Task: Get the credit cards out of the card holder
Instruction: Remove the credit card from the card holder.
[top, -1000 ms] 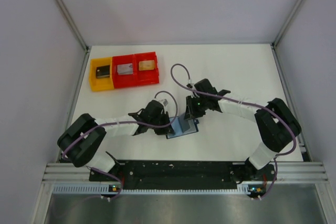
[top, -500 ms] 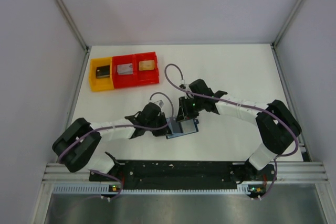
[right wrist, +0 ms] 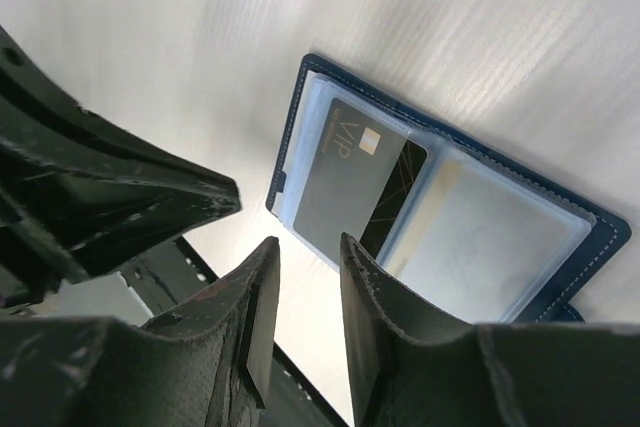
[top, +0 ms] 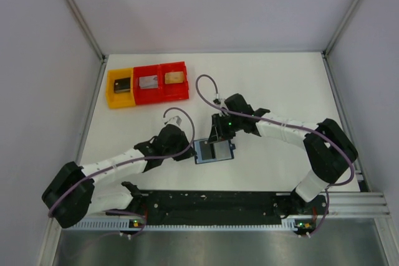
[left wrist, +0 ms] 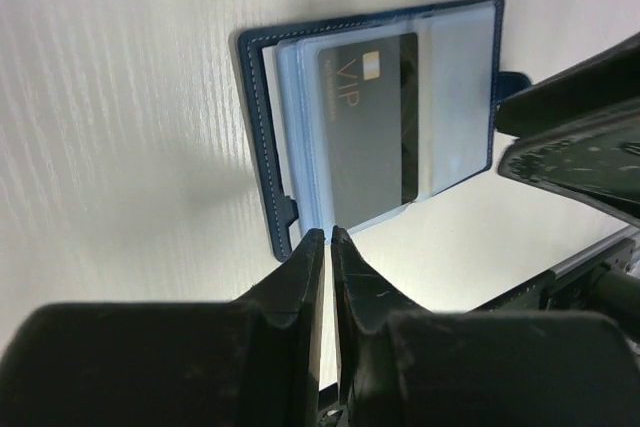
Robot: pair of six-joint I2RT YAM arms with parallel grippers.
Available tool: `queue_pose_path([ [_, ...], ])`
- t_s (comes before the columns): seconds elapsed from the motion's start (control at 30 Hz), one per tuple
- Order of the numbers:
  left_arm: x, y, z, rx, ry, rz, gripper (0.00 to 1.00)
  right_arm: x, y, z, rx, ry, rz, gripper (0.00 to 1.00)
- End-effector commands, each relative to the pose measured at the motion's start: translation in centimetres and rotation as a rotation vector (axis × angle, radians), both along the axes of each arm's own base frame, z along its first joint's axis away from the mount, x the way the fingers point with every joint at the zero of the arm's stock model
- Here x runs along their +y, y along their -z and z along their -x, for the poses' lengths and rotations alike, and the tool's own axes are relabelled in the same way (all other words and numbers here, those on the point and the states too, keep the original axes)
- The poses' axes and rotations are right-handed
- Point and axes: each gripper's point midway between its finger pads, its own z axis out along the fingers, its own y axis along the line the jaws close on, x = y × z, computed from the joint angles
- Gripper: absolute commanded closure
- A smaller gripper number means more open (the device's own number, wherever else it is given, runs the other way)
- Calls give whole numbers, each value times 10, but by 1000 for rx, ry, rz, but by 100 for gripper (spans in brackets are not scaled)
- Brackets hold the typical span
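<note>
Both tools sit empty by the open card holder (left wrist: 262, 147), left tool (left wrist: 328, 237) clenched, right tool (right wrist: 308, 247) a bit parted, so next up looks like pinching the dark VIP card (left wrist: 365, 127) by its edge.

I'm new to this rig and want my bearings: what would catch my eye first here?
An open card holder lies mid-table, a dark VIP card showing in its clear sleeve. The left gripper and right gripper sit close at its edges. Red and yellow bins stand at the far left.
</note>
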Motion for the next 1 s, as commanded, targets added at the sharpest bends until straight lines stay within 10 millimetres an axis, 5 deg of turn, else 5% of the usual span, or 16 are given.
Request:
queue_pose_path([
  [0.0,2,-21,-11,-87,-27,15,88,3,3,-13,-52,30,-26,69],
  [0.27,-43,-42,-19,-90,119,130,90,-4,24,-18,7,91,-108,70],
  [0.67,-25,25,-18,61,53,-16,100,-12,51,-12,88,118,-143,70],
  [0.97,-12,48,0,140,9,-32,100,-10,59,-4,129,109,-176,77],
])
